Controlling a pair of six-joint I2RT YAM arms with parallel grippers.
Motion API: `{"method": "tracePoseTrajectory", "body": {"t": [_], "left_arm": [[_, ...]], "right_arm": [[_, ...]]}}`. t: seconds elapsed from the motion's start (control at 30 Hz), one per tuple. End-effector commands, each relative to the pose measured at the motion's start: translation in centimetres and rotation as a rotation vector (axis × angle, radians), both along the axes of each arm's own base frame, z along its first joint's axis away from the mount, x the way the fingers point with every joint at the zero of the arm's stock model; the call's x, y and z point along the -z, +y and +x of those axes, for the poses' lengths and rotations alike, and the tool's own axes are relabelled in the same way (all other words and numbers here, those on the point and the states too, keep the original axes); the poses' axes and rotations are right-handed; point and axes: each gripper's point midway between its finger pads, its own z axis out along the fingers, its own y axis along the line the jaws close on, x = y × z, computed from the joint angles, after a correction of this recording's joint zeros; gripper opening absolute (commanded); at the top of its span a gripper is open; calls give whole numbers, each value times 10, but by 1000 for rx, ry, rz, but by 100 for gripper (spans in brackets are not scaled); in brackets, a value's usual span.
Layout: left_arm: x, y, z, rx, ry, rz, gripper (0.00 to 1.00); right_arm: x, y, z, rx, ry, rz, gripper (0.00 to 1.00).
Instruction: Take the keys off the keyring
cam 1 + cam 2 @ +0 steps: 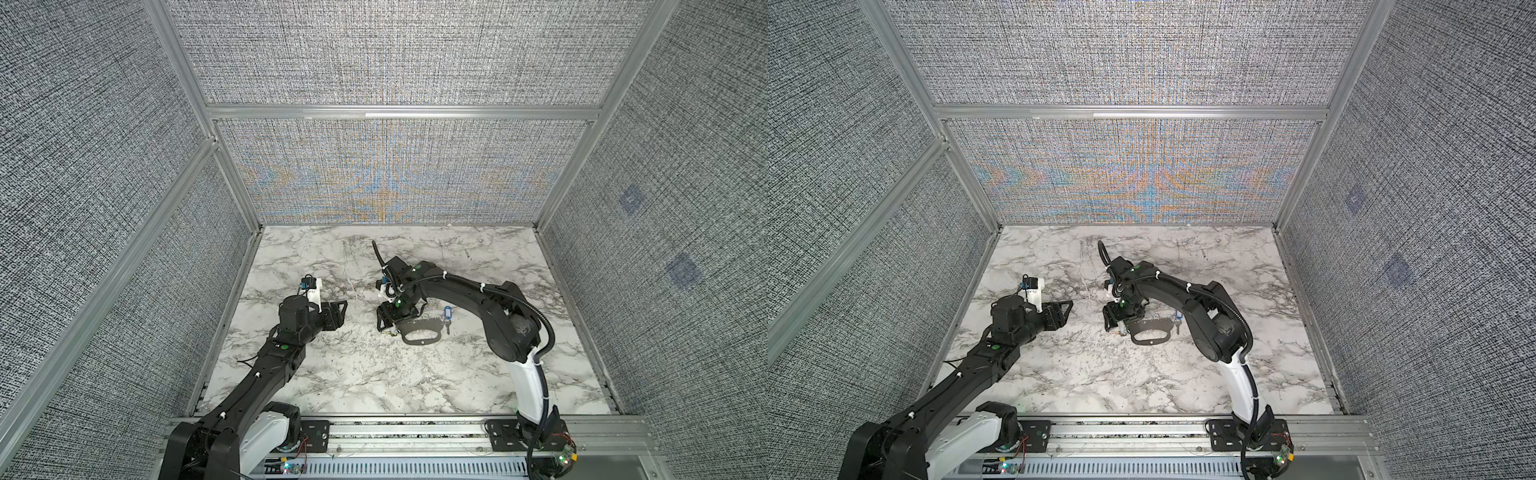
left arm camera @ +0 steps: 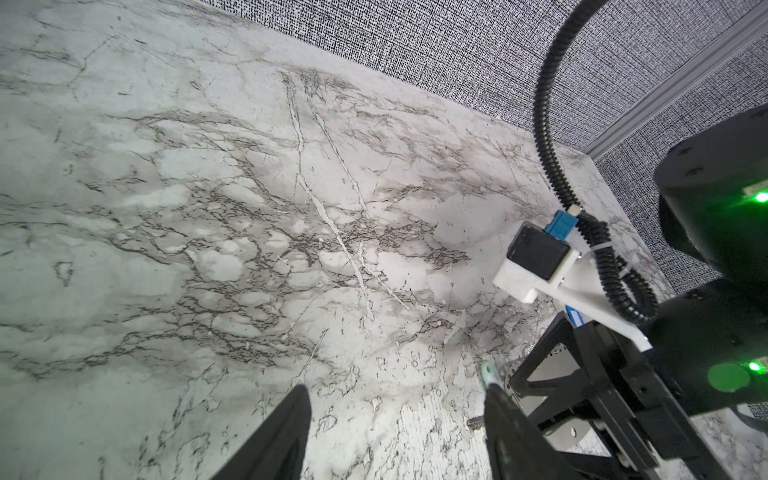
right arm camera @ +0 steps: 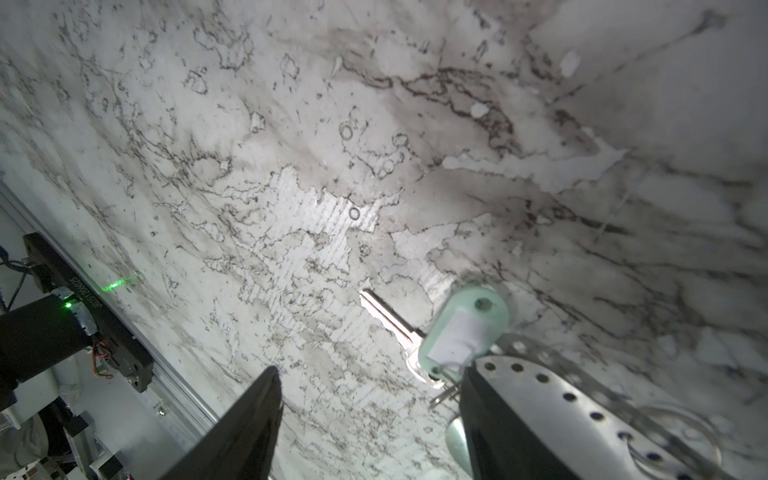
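Right gripper (image 3: 369, 374) spread wide, holding nothing, little silver key (image 3: 388, 320) and pale green tag (image 1: 447, 312) just beside it on marble bench (image 1: 374, 374), white label (image 3: 453, 336) too blurry to read, left gripper (image 2: 395, 388) spread wide, empty.

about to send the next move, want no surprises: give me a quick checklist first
1. Left gripper open and empty: ok.
2. Right gripper open, nothing between its fingers: ok.
3. Small key visible on the table: ok.
4. Dark plate lying beside the right gripper: ok.
5. Key freed from the keyring: cannot tell, its tag hides the key's head.
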Motion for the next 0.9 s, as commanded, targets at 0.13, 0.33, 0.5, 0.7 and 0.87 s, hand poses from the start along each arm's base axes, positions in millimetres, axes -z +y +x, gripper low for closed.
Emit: {"method": "tracePoseTrajectory", "body": {"t": [0.13, 0.33, 0.5, 0.7, 0.87], "left_arm": [[1, 0, 1, 8, 1, 24, 68], [1, -2, 3, 17, 6, 18, 67], [2, -2, 2, 18, 5, 21, 67], [1, 0, 0, 13, -1, 24, 67], [1, 0, 1, 12, -4, 27, 67]], "right_arm": [[-14, -29, 11, 99, -113, -114, 59], [-6, -29, 6, 79, -104, -164, 46], [7, -21, -2, 22, -77, -208, 38], [13, -32, 2, 37, -107, -281, 33], [16, -33, 1, 35, -108, -296, 29]]}}
